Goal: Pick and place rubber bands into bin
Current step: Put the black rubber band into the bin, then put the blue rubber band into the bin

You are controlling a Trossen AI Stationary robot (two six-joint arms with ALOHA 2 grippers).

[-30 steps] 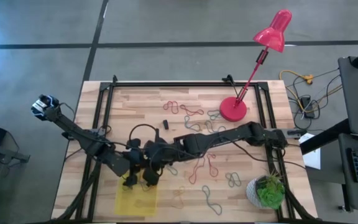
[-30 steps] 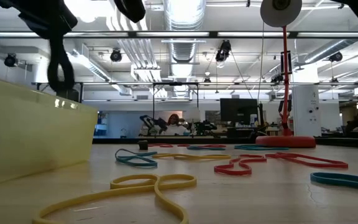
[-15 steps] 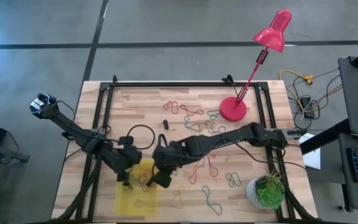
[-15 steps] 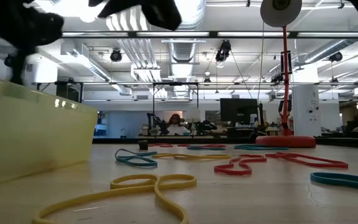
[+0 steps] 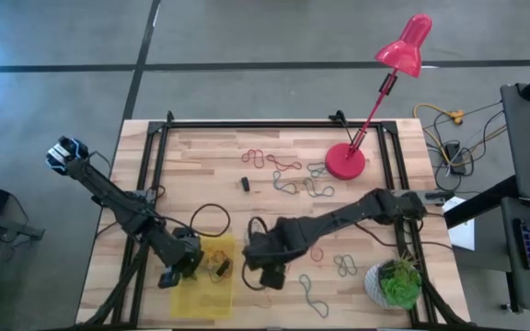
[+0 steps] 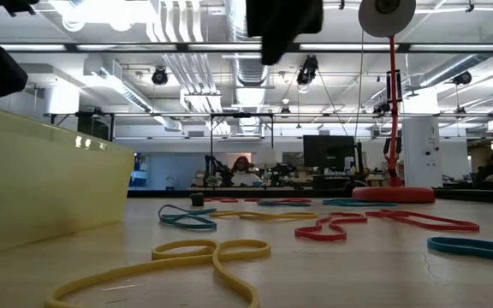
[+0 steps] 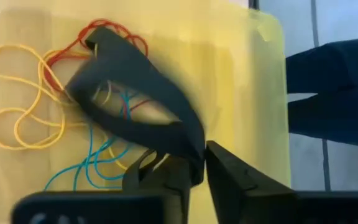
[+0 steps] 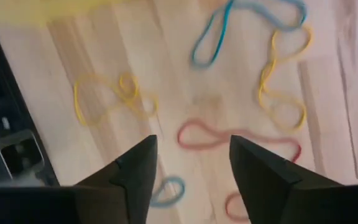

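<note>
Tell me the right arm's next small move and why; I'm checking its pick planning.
Probably move the open right gripper on past the thin red rubber band lying on the wooden table just ahead of its fingers, toward the blue-green band at the front right; it hovers empty. The left gripper is over the translucent yellow plastic bin.

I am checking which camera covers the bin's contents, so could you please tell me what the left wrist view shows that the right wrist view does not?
Only the left wrist view shows the inside of the bin, with yellow, red and blue rubber bands in it and a dark band in the left pincer. Only the right wrist view shows the open right pincer above loose bands on the wooden table, among them a red band. Both show rubber bands past dark fingers.
</note>
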